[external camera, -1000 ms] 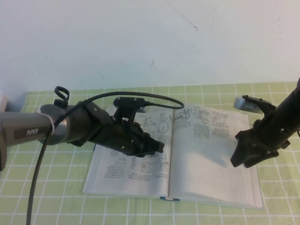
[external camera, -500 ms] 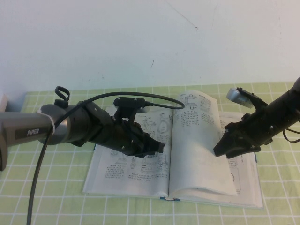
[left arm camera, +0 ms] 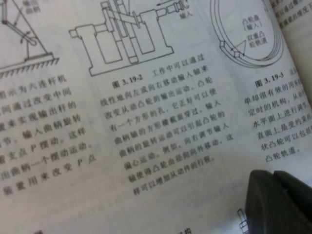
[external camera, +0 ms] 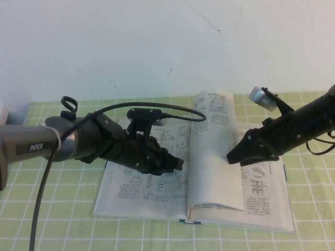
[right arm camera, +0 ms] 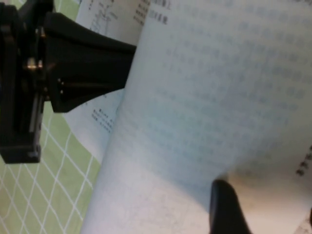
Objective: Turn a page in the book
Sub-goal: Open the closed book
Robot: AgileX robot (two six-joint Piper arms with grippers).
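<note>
Mid-turn: the right gripper (external camera: pixel 233 156) pinches the thin off-white page (external camera: pixel 215 151), raised near-upright above the thick open paperback book (external camera: pixel 157 198). Left gripper (external camera: pixel 177 164), fingers together, rests over the book's left leaf. Next, carry the page leftward.

Cloth and wall
A green checked cloth (external camera: pixel 63 230) is lying under both grippers; a white wall (external camera: pixel 157 47) is standing beyond them.

"PIPER" on the left arm (external camera: pixel 36 148); book (left arm camera: pixel 161 122) captions "3.19-2", "3.19-3" (Chinese text).
</note>
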